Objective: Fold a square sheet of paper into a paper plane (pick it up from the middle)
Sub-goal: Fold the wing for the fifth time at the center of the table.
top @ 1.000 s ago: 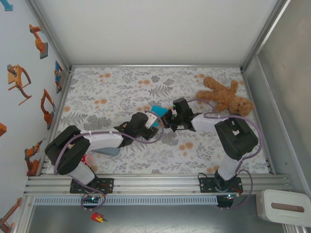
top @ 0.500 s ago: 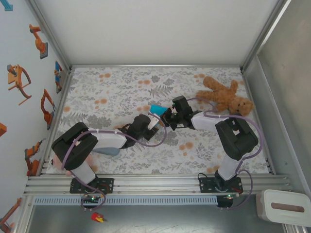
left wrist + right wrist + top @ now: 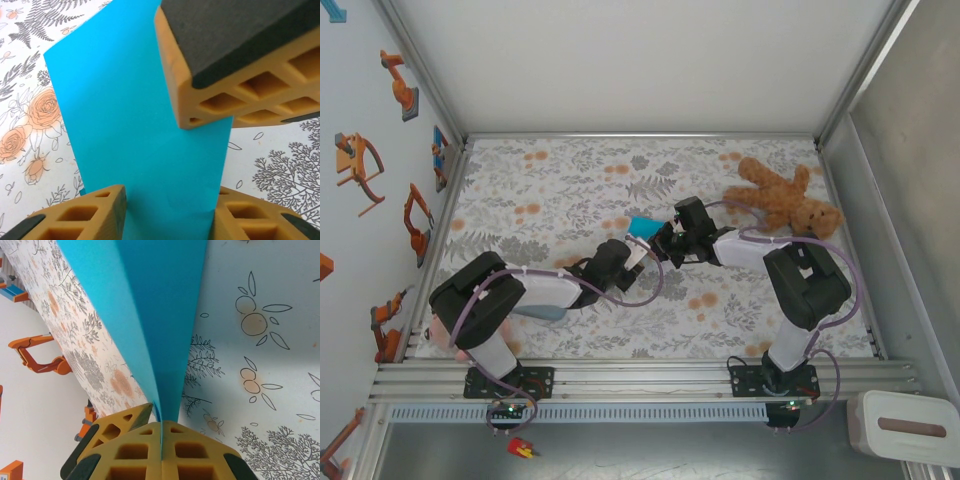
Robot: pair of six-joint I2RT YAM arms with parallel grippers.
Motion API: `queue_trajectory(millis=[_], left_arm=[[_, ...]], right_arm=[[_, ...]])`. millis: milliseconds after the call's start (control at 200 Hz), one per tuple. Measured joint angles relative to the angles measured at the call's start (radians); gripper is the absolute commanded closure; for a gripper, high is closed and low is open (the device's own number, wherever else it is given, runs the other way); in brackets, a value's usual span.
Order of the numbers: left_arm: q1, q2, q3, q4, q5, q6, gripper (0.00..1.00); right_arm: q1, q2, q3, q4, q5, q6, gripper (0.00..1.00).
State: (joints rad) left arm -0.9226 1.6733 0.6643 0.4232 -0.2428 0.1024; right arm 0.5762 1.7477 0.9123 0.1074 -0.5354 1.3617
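Note:
The turquoise sheet of paper (image 3: pixel 642 226) is held off the floral table (image 3: pixel 560 180) between both grippers at mid-table. My right gripper (image 3: pixel 665 243) is shut on it. In the right wrist view its pads (image 3: pixel 161 427) pinch the near end of the paper (image 3: pixel 165 315), whose two layers spread apart in a V from a fold. In the left wrist view the flat paper (image 3: pixel 145 125) spans the gap of my left gripper (image 3: pixel 167 200), which stands open with a finger at each side edge. One right-gripper finger (image 3: pixel 240 60) covers the paper's upper right. No finished plane shape shows.
A brown teddy bear (image 3: pixel 788 200) lies at the back right, close behind the right arm. A grey-blue case (image 3: pixel 542 312) peeks out under the left arm. Metal frame rails and walls bound the table. A white box (image 3: pixel 905 425) sits off the table at the front right.
Both grippers and the paper have stayed in nearly the same place. The left arm's elbow has swung a little to the right. The right gripper's hold on the paper is unchanged.

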Motion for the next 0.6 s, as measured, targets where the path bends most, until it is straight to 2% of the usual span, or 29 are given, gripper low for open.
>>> queue_trajectory(millis=[105, 391, 601], left_arm=[[-0.001, 0.011, 0.000, 0.003, 0.000, 0.000, 0.67], [-0.001, 0.019, -0.004, 0.007, 0.002, -0.003, 0.76], [0.000, 0.019, -0.006, 0.006, 0.024, -0.016, 0.78]], right_arm=[[0.000, 0.000, 0.000, -0.001, 0.000, 0.000, 0.92], [-0.013, 0.000, 0.021, -0.064, 0.005, -0.030, 0.67], [-0.053, -0.018, 0.028, -0.141, 0.037, -0.079, 0.60]])
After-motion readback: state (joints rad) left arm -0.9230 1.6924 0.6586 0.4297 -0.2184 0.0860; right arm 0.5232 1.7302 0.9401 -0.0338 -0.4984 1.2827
